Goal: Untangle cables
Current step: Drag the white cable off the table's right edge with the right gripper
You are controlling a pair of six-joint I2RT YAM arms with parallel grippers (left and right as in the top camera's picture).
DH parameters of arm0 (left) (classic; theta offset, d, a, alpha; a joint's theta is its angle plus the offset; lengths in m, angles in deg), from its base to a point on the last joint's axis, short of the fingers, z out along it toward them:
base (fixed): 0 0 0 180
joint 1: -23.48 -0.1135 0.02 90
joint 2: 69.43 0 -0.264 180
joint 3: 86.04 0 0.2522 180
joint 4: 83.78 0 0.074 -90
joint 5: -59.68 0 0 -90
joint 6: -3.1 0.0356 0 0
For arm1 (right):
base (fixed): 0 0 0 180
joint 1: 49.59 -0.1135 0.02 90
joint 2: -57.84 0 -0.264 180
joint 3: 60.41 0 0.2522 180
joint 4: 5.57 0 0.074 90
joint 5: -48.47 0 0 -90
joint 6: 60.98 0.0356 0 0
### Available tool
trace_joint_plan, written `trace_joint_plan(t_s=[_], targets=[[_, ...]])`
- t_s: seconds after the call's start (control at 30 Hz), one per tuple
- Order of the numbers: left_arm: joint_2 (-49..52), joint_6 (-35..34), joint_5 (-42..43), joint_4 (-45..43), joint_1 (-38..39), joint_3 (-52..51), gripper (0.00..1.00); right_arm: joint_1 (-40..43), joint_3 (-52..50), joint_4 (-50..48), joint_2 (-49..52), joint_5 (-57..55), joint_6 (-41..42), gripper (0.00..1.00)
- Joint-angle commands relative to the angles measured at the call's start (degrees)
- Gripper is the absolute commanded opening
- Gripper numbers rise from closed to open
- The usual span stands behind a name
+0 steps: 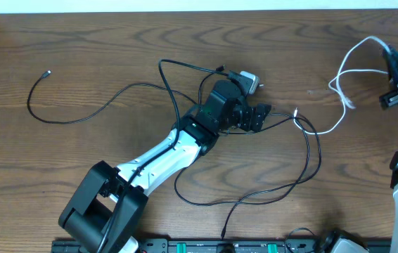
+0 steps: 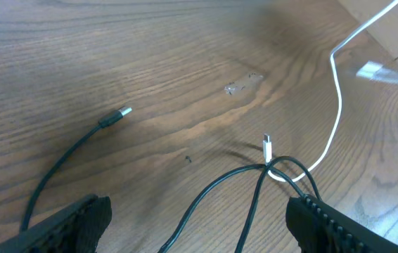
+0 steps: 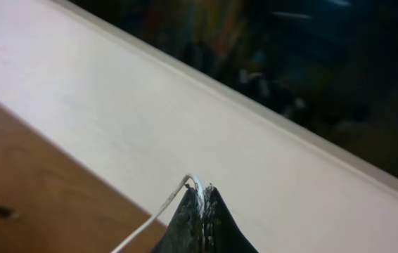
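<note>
Your left fingers (image 2: 329,226) are spread wide and hold nothing. Black cable (image 2: 213,193) strands run up between them on the tabletop (image 2: 150,56). Just ahead, the black cable loops over the white cable (image 2: 337,105), right by the white plug (image 2: 266,147). The black plug (image 2: 117,116) lies off to the left, apart from that crossing. Your right fingers (image 3: 199,211) are pinched tight partway along the white cable, at the tabletop's far right. The tangle sits mid-tabletop.
</note>
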State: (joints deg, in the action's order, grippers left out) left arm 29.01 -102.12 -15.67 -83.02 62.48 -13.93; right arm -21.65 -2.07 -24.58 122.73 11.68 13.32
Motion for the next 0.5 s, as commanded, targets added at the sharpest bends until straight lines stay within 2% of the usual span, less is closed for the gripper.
trace_joint_plan(t_s=[0.0,0.17,0.37,0.47], targets=[[0.2,-0.1,-0.4,0.1,-0.2,0.9,0.85,0.0,0.4,-0.2,-0.1,10.0,-0.6,0.01],[0.2,-0.1,-0.4,0.1,-0.2,0.9,0.85,0.2,0.4,-3.3,-0.5,14.6,4.2,0.01],[0.2,-0.1,-0.4,0.1,-0.2,0.9,0.84,2.0,0.6,-17.5,-1.5,14.6,16.3,0.01],[0.2,-0.1,-0.4,0.1,-0.2,0.9,0.85,5.1,2.6,-26.4,-2.3,14.5,25.1,0.01]])
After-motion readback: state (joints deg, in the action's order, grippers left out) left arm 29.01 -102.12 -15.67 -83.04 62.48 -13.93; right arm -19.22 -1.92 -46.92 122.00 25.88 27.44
